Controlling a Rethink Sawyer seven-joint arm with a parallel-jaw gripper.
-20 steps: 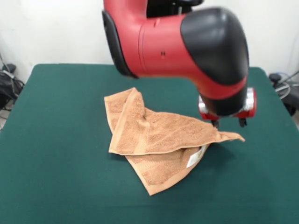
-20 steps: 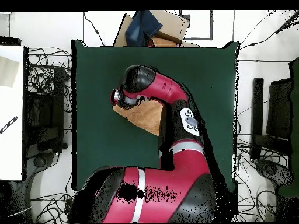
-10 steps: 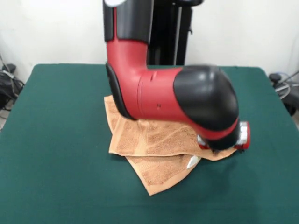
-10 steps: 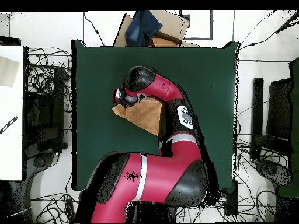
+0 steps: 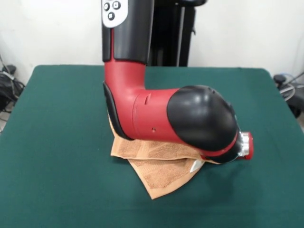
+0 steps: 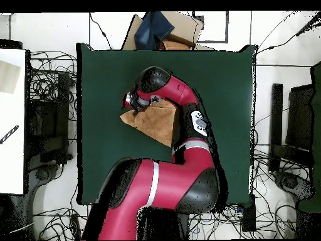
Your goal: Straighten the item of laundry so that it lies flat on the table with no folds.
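Note:
The item of laundry, a light-brown terry towel (image 5: 161, 173), lies crumpled and folded over itself on the green table (image 5: 47, 142), near its middle. A white label (image 5: 196, 165) peeks out at its right edge. My red and black arm lies low over the towel and hides most of it. Only the gripper's red and silver mount (image 5: 244, 145) shows, at the towel's right corner, close to the table. In the overhead view the gripper (image 6: 130, 100) sits at the towel's (image 6: 157, 122) left tip. It is open.
In the overhead view a cardboard box with a blue cloth (image 6: 164, 30) stands past the table's (image 6: 106, 75) far edge. Cables lie all round the table. A white surface (image 6: 12, 119) stands at the left.
The arm has come down from above the towel's right corner to just over the table. The pointed corner that stuck out to the right is now hidden under the arm.

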